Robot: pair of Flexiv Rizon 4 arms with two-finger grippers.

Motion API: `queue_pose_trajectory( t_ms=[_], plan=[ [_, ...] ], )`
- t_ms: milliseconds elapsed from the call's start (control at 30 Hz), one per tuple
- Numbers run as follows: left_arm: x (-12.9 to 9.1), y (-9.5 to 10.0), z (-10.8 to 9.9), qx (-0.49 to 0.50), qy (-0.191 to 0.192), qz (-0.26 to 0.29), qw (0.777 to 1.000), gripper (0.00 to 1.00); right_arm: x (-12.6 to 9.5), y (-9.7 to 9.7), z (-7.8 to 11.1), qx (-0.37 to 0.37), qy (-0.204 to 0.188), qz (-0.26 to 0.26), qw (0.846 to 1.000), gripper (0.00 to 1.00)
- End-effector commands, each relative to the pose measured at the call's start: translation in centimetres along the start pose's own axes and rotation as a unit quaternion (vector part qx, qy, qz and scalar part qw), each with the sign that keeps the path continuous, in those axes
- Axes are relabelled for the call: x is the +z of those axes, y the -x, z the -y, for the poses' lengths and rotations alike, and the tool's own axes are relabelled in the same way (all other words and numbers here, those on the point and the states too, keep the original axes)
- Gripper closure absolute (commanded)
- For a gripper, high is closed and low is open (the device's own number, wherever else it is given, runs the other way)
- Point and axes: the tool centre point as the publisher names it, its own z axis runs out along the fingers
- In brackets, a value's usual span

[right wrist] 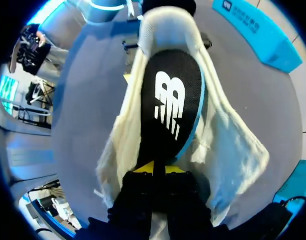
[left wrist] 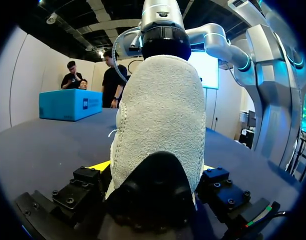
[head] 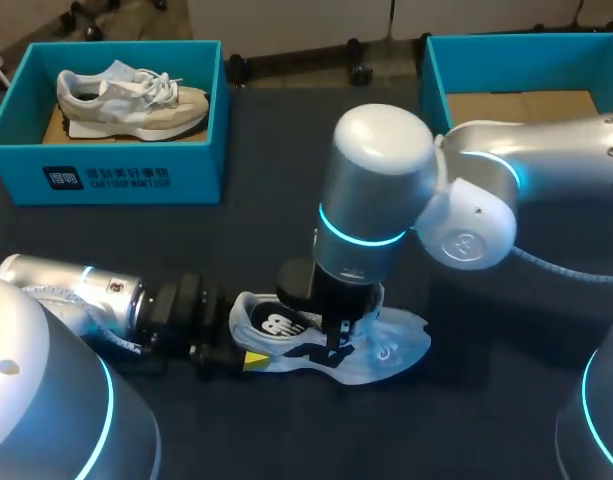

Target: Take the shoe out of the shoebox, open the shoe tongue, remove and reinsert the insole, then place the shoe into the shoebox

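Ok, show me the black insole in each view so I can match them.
Head view: insole inside the shoe, under the right end effector.
Left wrist view: not visible; the shoe's heel hides it.
Right wrist view: ahead of the end effector, inside the shoe.
Shared landmark: the shoe's white heel.

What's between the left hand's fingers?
The shoe, heel end. In the left wrist view the heel fills the gap of the left hand, with the fingers against its two sides.
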Motion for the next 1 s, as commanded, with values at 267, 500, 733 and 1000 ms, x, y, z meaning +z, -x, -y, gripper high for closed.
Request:
queue_pose_trajectory(
  t_ms=[267,500,733,1000],
  plan=[
    [-0.2,0.6,-0.4,-0.001,0.002,0.006,1.000,1.00,-2.7,-0.6,0.2,-0.011,0.111,-0.014,0.994,1.00],
    [-0.2,0.6,-0.4,-0.001,0.002,0.006,1.000,1.00,-2.8,-0.7,-0.4,-0.016,0.135,-0.022,0.990,1.00],
    [-0.2,0.6,-0.4,-0.001,0.002,0.006,1.000,1.00,-3.9,-0.7,-1.5,-0.028,0.175,-0.015,0.984,1.00],
    [-0.2,0.6,-0.4,-0.001,0.002,0.006,1.000,1.00,-5.0,-1.1,-3.3,-0.047,0.187,-0.008,0.981,1.00]
  ],
)
